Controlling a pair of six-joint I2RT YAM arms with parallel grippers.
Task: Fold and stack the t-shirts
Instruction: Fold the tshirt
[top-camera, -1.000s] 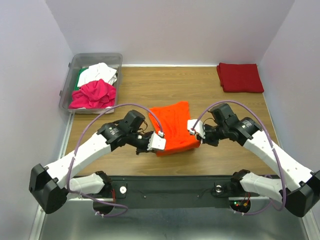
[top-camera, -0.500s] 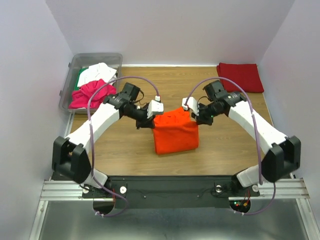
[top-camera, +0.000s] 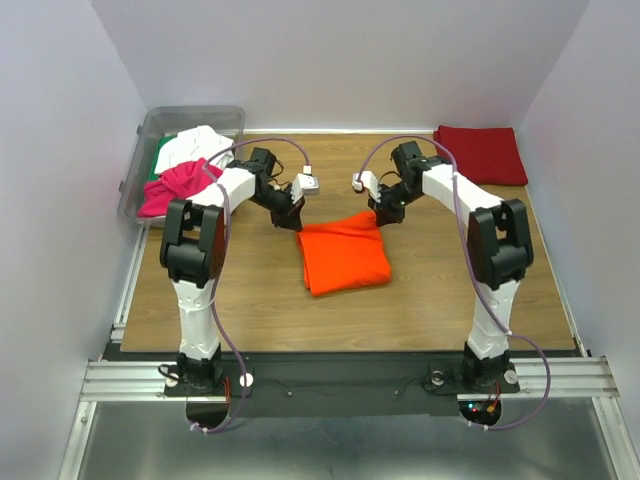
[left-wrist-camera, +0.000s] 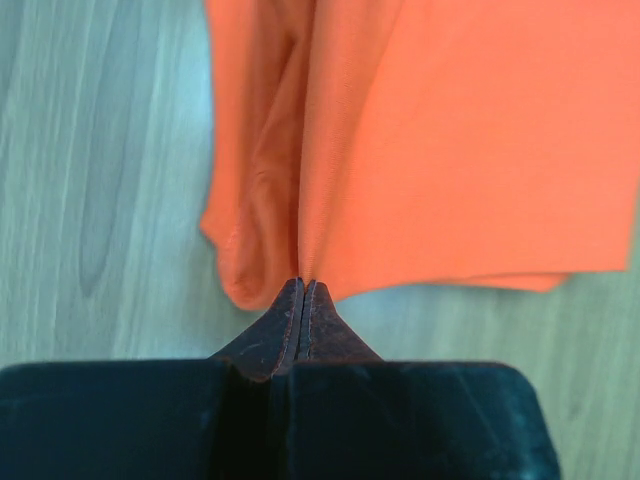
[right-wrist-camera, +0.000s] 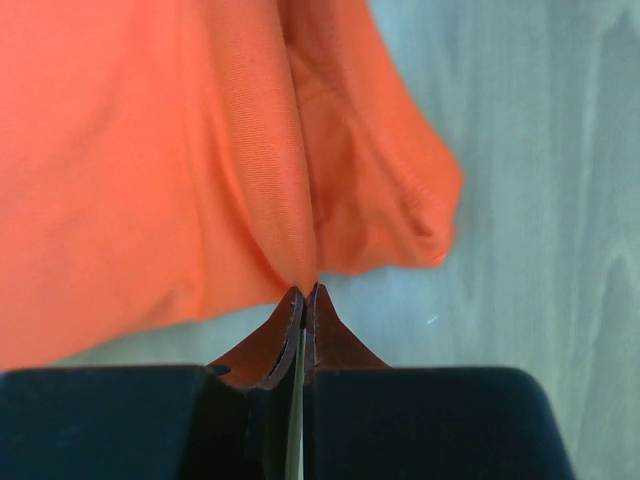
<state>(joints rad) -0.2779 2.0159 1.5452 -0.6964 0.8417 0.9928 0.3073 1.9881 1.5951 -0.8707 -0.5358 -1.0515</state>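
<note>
My left fingers (left-wrist-camera: 296, 305) are pressed together on a thin fold of the orange t-shirt (top-camera: 345, 258), pinching its far left corner. My right fingers (right-wrist-camera: 312, 305) are clamped the same way on its far right corner. In both wrist views the cloth gathers into soft ridges that run down to the pinch. The orange t-shirt lies folded in a rough rectangle at the middle of the wooden bench (top-camera: 250, 300), its near edge flat on the wood. A dark red t-shirt (top-camera: 480, 153) sits folded in the far right corner, well apart from it. At the far left, the clear plastic bin (top-camera: 131, 180) holds a crumpled magenta t-shirt (top-camera: 180, 188), a white t-shirt (top-camera: 195, 147) and a green t-shirt (top-camera: 160, 158).
</note>
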